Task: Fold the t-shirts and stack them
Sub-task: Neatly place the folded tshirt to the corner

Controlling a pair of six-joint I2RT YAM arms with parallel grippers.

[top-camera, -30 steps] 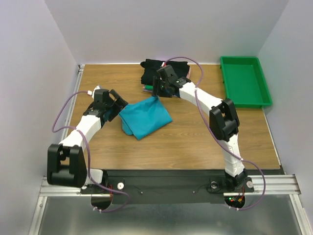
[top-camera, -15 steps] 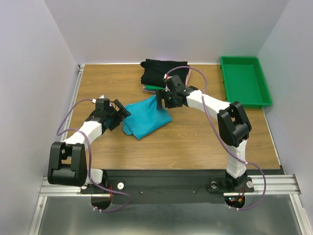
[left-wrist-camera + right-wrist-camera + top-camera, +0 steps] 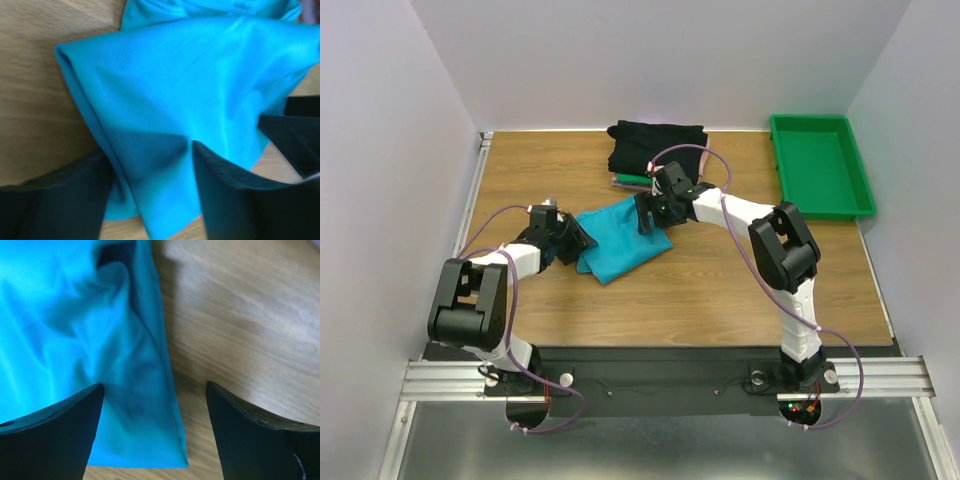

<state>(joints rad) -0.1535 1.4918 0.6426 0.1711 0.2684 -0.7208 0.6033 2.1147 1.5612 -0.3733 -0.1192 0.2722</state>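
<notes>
The teal t-shirt lies roughly folded on the wooden table, left of centre. My left gripper is low at the shirt's left edge. In the left wrist view it is open, with the teal cloth lying between its fingers. My right gripper is at the shirt's far right corner. In the right wrist view it is open and astride the cloth's edge. A folded black shirt tops a stack at the back, with green and pink edges showing beneath it.
A rigid green tray stands at the back right corner. Bare wooden table shows in front of the shirt and to the right. Grey walls close in the left, back and right sides.
My right gripper came down and toward the shirt. My left gripper dropped lower and moved right onto the shirt's left edge.
</notes>
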